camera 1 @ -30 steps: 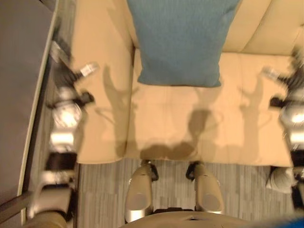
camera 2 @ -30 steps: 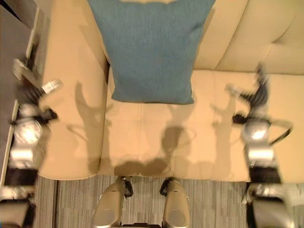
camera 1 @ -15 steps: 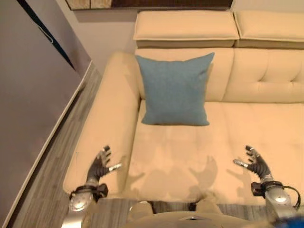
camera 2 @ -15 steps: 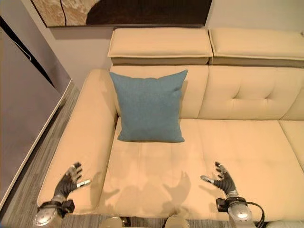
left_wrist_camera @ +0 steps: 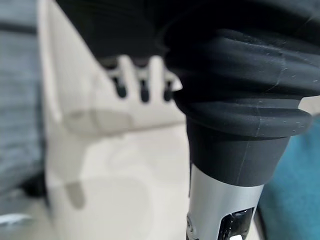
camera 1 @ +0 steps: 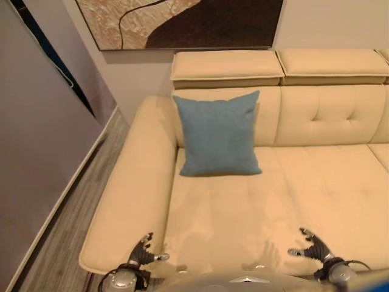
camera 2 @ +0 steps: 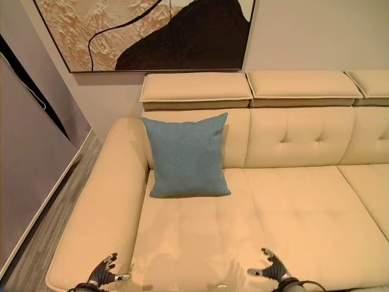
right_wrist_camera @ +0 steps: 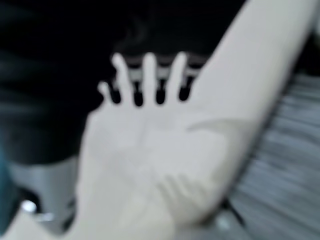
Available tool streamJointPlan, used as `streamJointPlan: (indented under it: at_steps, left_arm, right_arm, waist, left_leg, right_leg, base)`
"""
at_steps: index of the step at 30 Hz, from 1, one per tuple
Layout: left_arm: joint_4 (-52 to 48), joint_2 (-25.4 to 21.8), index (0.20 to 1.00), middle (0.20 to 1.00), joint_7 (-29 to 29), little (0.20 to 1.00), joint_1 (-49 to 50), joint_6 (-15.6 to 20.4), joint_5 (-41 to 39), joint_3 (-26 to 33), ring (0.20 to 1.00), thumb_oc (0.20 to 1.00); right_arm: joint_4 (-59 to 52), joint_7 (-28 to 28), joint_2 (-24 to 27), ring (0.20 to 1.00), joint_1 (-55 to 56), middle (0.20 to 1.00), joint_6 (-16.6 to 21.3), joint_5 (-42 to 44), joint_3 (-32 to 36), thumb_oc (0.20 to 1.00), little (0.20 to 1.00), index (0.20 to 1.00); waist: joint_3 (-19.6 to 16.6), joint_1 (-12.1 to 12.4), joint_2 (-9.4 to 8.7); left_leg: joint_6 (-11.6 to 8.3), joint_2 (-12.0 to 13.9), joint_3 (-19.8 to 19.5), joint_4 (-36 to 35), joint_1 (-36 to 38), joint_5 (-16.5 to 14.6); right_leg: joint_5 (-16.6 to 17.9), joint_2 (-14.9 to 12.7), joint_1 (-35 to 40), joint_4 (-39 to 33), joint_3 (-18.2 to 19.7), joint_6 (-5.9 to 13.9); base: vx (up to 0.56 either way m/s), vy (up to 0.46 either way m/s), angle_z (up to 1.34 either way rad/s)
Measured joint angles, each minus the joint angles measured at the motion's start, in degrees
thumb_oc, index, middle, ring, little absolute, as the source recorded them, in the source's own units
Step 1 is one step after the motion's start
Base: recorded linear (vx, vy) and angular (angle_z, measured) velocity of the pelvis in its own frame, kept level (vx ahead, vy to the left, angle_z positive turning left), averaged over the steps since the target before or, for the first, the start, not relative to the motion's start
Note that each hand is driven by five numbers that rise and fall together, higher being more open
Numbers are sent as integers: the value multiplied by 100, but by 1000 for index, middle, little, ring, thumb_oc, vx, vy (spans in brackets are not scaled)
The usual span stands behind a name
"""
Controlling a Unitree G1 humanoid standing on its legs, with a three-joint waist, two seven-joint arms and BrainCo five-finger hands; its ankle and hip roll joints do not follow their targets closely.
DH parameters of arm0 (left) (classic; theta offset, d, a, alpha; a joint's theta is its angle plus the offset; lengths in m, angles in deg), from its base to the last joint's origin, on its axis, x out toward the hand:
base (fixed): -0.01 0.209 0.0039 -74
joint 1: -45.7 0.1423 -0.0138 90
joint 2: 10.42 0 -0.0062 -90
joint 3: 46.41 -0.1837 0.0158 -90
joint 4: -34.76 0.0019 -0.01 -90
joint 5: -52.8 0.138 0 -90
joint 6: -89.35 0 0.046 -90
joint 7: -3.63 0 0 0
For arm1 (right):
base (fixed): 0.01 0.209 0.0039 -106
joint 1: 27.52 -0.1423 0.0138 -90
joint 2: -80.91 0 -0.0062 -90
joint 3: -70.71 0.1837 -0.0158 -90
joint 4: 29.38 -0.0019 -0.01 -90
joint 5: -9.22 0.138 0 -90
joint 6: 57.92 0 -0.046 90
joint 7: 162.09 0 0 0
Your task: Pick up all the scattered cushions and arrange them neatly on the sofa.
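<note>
**1 blue cushion up on sofa, both hands empty**

Cream sofa (camera 2: 292, 213) fills the room's far side, w/ tufted back and flat headrest pads on top, set against a pale wall that carries a large brown-and-tan abstract painting (camera 2: 146, 33). Grey striped floor (camera 1: 67, 225) runs along the sofa's left arm, beside a dark grey panel (camera 1: 30, 152) on the left.

Blue cushion (camera 2: 185, 155) stands upright on the seat at the sofa's left end, its back leaning on the backrest, its bottom edge on the seat pad and its left side just beside the sofa arm. Rest of the seat to the right lies bare.

Left hand (camera 1: 144, 252) hovers at the sofa's front left corner, near the arm's front edge, fingers straight and spread, thumb out, holding nothing. Left wrist view shows its dark-tipped fingers (left_wrist_camera: 142, 90) extended over cream upholstery, w/ a patch of blue at the edge.

Right hand (camera 2: 272, 267) hovers over the seat's front edge, well apart from the cushion, fingers likewise spread and relaxed, nothing in its grasp. Right wrist view has its fingers (right_wrist_camera: 150, 80) straight above the cream front of the sofa, grey floor to the side.
</note>
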Motion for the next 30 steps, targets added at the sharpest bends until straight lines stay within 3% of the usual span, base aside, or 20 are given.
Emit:
streamJointPlan:
  at_steps: [1, 3, 4, 5, 6, 7, 12, 15, 16, 17, 18, 19, 20, 22, 23, 24, 25, 27, 28, 30]
  left_arm:
    - [0, -30, 1000, 1000, 21, 1000, -69, -16, 36, -173, 1000, 1000]
    - [31, -3, 1000, 1000, 36, 1000, -181, -38, 253, -271, 1000, 1000]
    - [33, -29, 1000, 1000, 36, 1000, -230, -66, 307, -283, 1000, 1000]
    - [71, -55, 1000, 1000, 37, 1000, -236, -95, 404, -288, 1000, 1000]
    - [163, -25, 1000, 1000, 42, 1000, -297, -112, 457, -256, 1000, 1000]
    - [176, -28, 1000, 1000, 40, 1000, -249, -109, 457, -255, 1000, 1000]
    - [531, -52, 1000, 1000, 41, 1000, 9, -174, 444, -196, 1000, 1000]
    - [554, -27, 1000, 1000, 77, 1000, 177, -232, 388, -64, 1000, 1000]
    - [445, -31, 1000, 1000, 114, 1000, 270, -222, 387, 11, 1000, 1000]
    - [436, -117, 1000, 1000, 146, 1000, 259, -202, 353, 61, 1000, 1000]
    - [549, -119, 1000, 1000, 165, 1000, 191, -269, 348, 127, 1000, 1000]
    - [564, -113, 1000, 1000, 155, 1000, 164, -270, 351, 121, 1000, 1000]
    - [591, -67, 1000, 1000, 163, 1000, 140, -259, 340, 104, 1000, 1000]
    - [637, -15, 1000, 1000, 182, 1000, 50, -260, 319, 75, 1000, 1000]
    - [655, -56, 1000, 1000, 176, 1000, -98, -268, 320, 69, 1000, 1000]
    - [656, -62, 1000, 1000, 174, 1000, -142, -267, 320, 69, 1000, 1000]
    - [662, -25, 1000, 1000, 166, 1000, -181, -261, 314, 62, 1000, 1000]
    - [657, 80, 1000, 1000, 163, 1000, -186, -259, 304, 34, 1000, 1000]
    - [696, 235, 1000, 1000, 163, 1000, -290, -255, 176, -8, 1000, 1000]
    - [708, 333, 1000, 1000, 158, 1000, -404, -261, 126, -119, 1000, 1000]
  right_arm:
    - [134, -1, -104, 1000, 92, 1000, -62, -8, -49, 1000, 1000, 1000]
    - [408, -47, -259, 1000, -156, 1000, -151, 2, -85, 1000, 1000, 1000]
    - [465, -45, -278, 1000, -224, 1000, -168, 2, -119, 1000, 1000, 1000]
    - [551, -56, -306, 1000, -267, 1000, -183, 2, -136, 1000, 1000, 1000]
    - [594, -53, -302, 1000, -317, 1000, -236, 0, -171, 1000, 1000, 1000]
    - [591, -57, -297, 1000, -332, 1000, -228, 3, -168, 1000, 1000, 1000]
    - [892, -56, -377, 1000, -669, 1000, -226, 20, -174, 1000, 1000, 1000]
    - [880, -81, -427, 1000, -748, 1000, -247, 46, -310, 1000, 1000, 1000]
    - [814, -99, -462, 1000, -741, 1000, -221, 90, -521, 1000, 1000, 1000]
    - [741, -78, -557, 1000, -774, 1000, -176, 92, -613, 1000, 1000, 1000]
    - [737, -82, -628, 1000, -873, 1000, -192, 111, -609, 1000, 1000, 1000]
    - [731, -83, -610, 1000, -787, 1000, -201, 135, -604, 1000, 1000, 1000]
    - [734, -98, -516, 1000, -670, 1000, -212, 146, -602, 1000, 1000, 1000]
    - [741, -125, -404, 1000, -606, 1000, -212, 245, -600, 1000, 1000, 1000]
    - [789, -128, -360, 1000, -639, 1000, -213, 274, -600, 1000, 1000, 1000]
    - [853, -127, -345, 1000, -620, 1000, -218, 304, -598, 1000, 1000, 1000]
    - [903, -127, -324, 1000, -610, 1000, -215, 353, -578, 1000, 1000, 1000]
    - [953, -134, -307, 1000, -594, 1000, -211, 356, -563, 1000, 1000, 1000]
    - [1080, -135, -304, 1000, -604, 1000, -212, 357, -521, 1000, 1000, 1000]
    - [1243, -160, -304, 1000, -620, 1000, -211, 358, -476, 1000, 1000, 1000]
  waist:
    - [27, -71, -187]
    - [185, -69, -257]
    - [244, -110, -227]
    - [294, -143, -152]
    - [356, 35, 15]
    - [366, 60, 95]
    - [217, 292, 247]
    - [107, 674, 123]
    - [11, 930, 90]
    - [-26, 1027, -33]
    - [-16, 971, -40]
    - [-34, 916, 18]
    - [-30, 950, 48]
    - [3, 865, 77]
    - [118, 790, 15]
    - [144, 729, -73]
    - [163, 622, -111]
    - [174, 474, -97]
    - [185, 369, -63]
    - [222, 264, 46]
  left_leg:
    - [67, -179, 83, 14, -33, -1]
    - [412, -267, 440, 19, -189, 135]
    - [478, -264, 477, 14, -238, 168]
    - [587, -232, 572, -49, -245, 232]
    - [588, -112, 709, -451, -1, 363]
    - [650, -56, 813, -588, 57, 449]
    - [420, 211, 1265, -883, -1, 775]
    - [459, 384, 1718, -898, -104, 1106]
    - [279, 568, 1969, -922, -172, 1167]
    - [106, 596, 1985, -833, -299, 1158]
    - [-143, 662, 1736, -772, -395, 1143]
    - [-423, 723, 1357, -804, -462, 1204]
    - [-647, 812, 1059, -756, -579, 1444]
    - [-658, 886, 770, -591, -745, 1565]
    - [-663, 715, 198, 2, -875, 1391]
    - [-664, 656, -21, 244, -882, 1243]
    - [-716, 607, -64, 633, -791, 907]
    - [-699, 564, -100, 759, -458, 536]
    - [-692, 430, -527, 776, -78, 134]
    - [-635, 335, -801, 827, 197, -223]
  right_leg:
    - [182, -134, -130, 0, 121, 25]
    - [991, -280, -449, -120, 316, 435]
    - [1230, -258, -508, -149, 325, 238]
    - [1239, -219, -540, -69, 325, 221]
    - [518, -11, -681, 714, 316, 390]
    - [248, 97, -632, 1085, 273, 416]
    - [-1418, 609, -672, 3098, 339, 190]
    - [-2187, 666, -65, 2456, -312, -67]
    - [-2278, 823, -24, 2098, -486, -211]
    - [-2274, 908, -4, 1767, -327, -249]
    - [-2105, 1146, 68, 1434, -310, -676]
    - [-2028, 1342, 135, 1167, -295, -733]
    - [-1764, 1511, 119, 1026, -269, -974]
    - [-1648, 1554, -37, 1002, -356, -1250]
    - [-1474, 1499, -31, 879, -364, -1410]
    - [-1377, 1481, -17, 734, -350, -1293]
    - [-1198, 1456, -11, 568, -320, -1365]
    - [-1062, 1480, 28, 430, -275, -1329]
    - [-978, 1548, 7, 349, -124, -1291]
    - [-838, 1594, -82, 347, -77, -1321]
  base:
    - [-455, 180, -57]
    - [-450, 136, -64]
    - [-217, 92, -24]
    - [-327, 130, -47]
    - [-283, 85, -53]
    - [-281, 85, -67]
    - [-223, -23, -43]
    - [-456, -271, -76]
    - [-128, -130, -121]
    - [-144, -118, -107]
    - [-257, -160, -38]
    - [-415, -122, -12]
    - [-442, -88, -16]
    - [-353, -40, -13]
    - [-193, -8, 2]
    - [-220, 38, -2]
    - [-165, 66, -8]
    - [-183, 88, -16]
    - [-246, 137, -36]
    - [-298, 181, -31]
